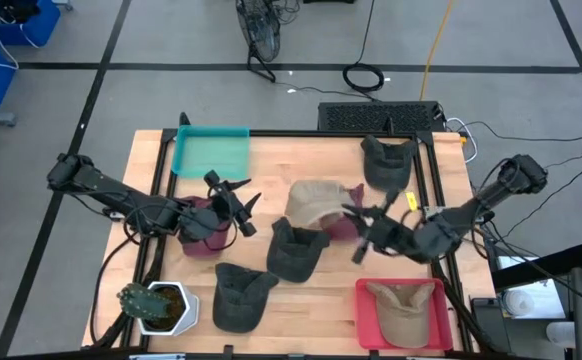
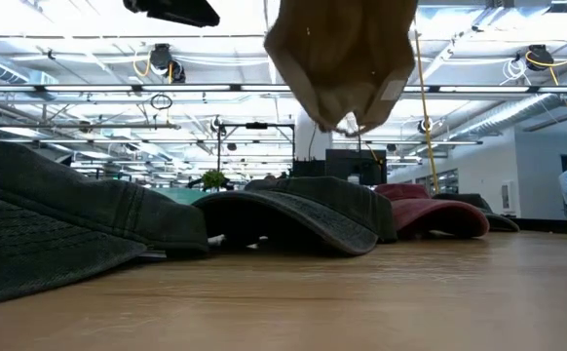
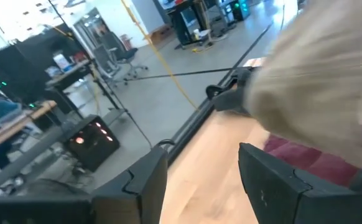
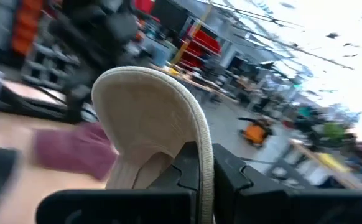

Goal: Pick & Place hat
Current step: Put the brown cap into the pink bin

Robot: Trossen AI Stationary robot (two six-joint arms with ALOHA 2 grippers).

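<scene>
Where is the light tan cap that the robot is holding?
In the high view, the light tan fabric cap hangs mid-table, gripped by the right gripper, above the dark grey cap and maroon cap.

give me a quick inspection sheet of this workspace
surface: wooden table, mostly covered
job's things: tan hat held off the table by right gripper; second tan hat in red tray; teal tray holds nothing
clutter: dark hats, maroon hat, potted plant
grippers: right shut on tan hat's brim; left gripper open, holding nothing
cables: black coil on floor
surroundings: keyboard behind table
</scene>
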